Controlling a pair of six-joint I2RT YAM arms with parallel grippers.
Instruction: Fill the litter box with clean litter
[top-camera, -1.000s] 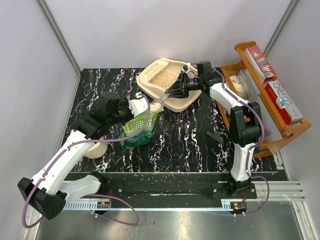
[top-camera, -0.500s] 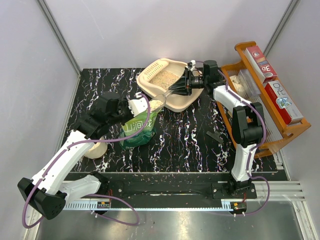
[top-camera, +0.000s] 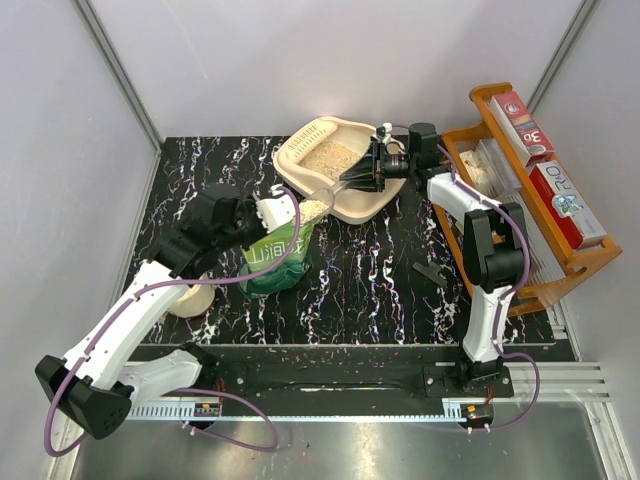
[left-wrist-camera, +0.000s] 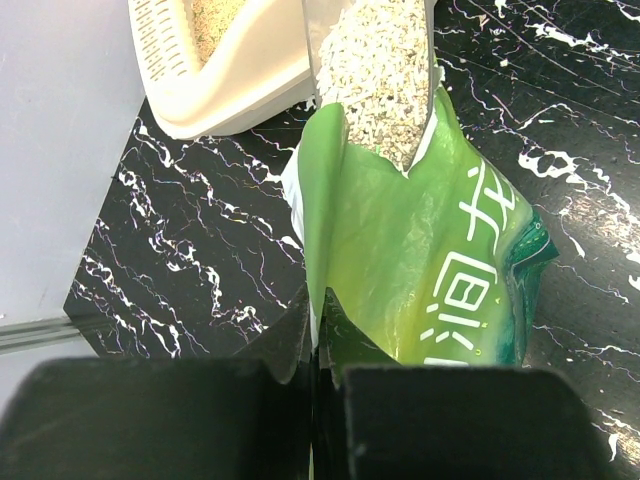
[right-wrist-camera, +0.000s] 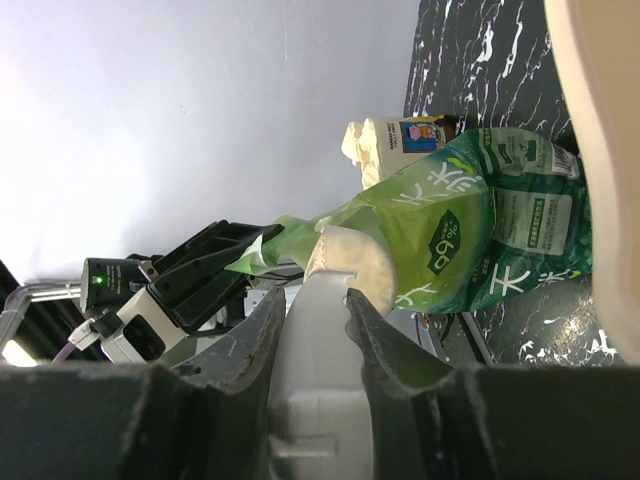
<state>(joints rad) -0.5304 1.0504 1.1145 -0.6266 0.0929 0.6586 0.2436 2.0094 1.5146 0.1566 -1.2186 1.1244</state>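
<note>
The cream litter box (top-camera: 368, 205) stands at the back middle with pale clean litter (top-camera: 325, 156) inside; it also shows in the left wrist view (left-wrist-camera: 235, 75). My right gripper (top-camera: 352, 181) is shut on the handle of a grey scoop (right-wrist-camera: 318, 330). The scoop's bowl (top-camera: 314, 207) is heaped with litter (left-wrist-camera: 378, 75) and hangs over the mouth of the green bag (top-camera: 275, 262), between bag and box. My left gripper (left-wrist-camera: 318, 318) is shut on the bag's top edge and holds it open.
An orange wooden rack (top-camera: 485, 98) with boxes stands at the right edge. A cream carton lies at the left by my left arm. A small black object (top-camera: 432, 270) lies near the right arm. The cream carton (right-wrist-camera: 395, 138) sits to the left of the bag.
My right wrist has swung a little to the right and the loaded scoop has risen slightly out of the bag's mouth. The left arm and bag have stayed still.
</note>
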